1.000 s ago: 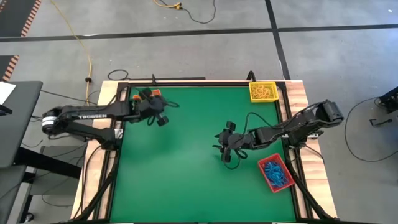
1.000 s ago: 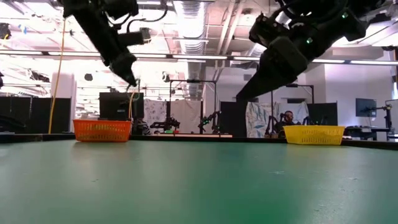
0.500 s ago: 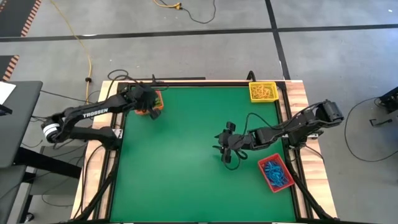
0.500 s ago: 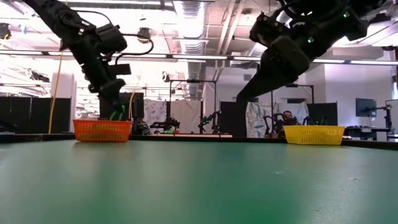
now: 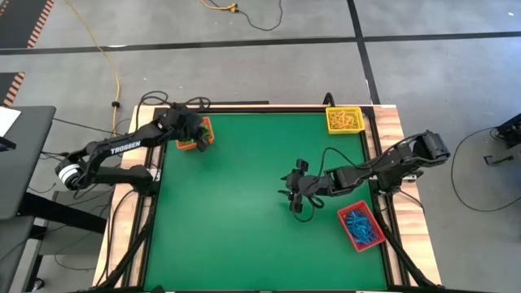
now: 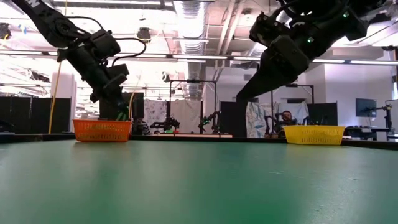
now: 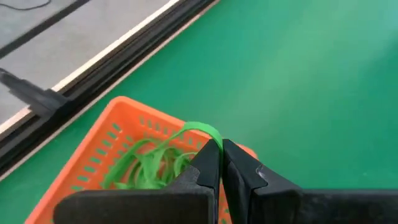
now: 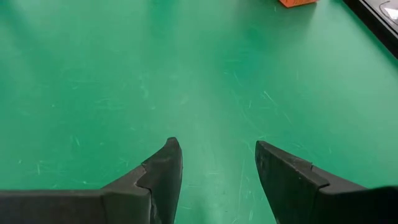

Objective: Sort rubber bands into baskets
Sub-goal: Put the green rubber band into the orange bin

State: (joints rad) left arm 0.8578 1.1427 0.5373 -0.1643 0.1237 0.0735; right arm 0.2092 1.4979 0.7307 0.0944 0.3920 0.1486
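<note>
My left gripper (image 7: 221, 144) is shut on a green rubber band (image 7: 198, 128) just above the orange basket (image 7: 118, 109), which stands at the table's far left corner (image 5: 195, 134) and holds several green bands (image 7: 149, 168). In the low view the left gripper (image 6: 121, 112) hangs right over that basket's rim (image 6: 102, 130). My right gripper (image 5: 295, 195) waits open above bare mat right of the table's middle, nothing between its fingers (image 8: 216, 152). The yellow basket (image 5: 343, 120) sits at the far right corner and the red basket (image 5: 361, 226), with blue bands, at the near right. My left gripper pinches the green band by one end of its loop (image 7: 211, 134) between its two fingertips. The fingers slant down from the near left. The band arcs away from the tips and droops slack into the orange basket among the other green bands.
Black rails (image 5: 269, 107) edge the green mat (image 5: 244, 212). The right arm (image 5: 391, 167) reaches in from the right edge, between the yellow and red baskets. The wide middle and near left of the mat lie open.
My left gripper has swung toward the table's far left corner and sunk, rolling as it went, from beside the orange basket to just over it. It stayed shut, and the green band came along, now dipping into the basket.
</note>
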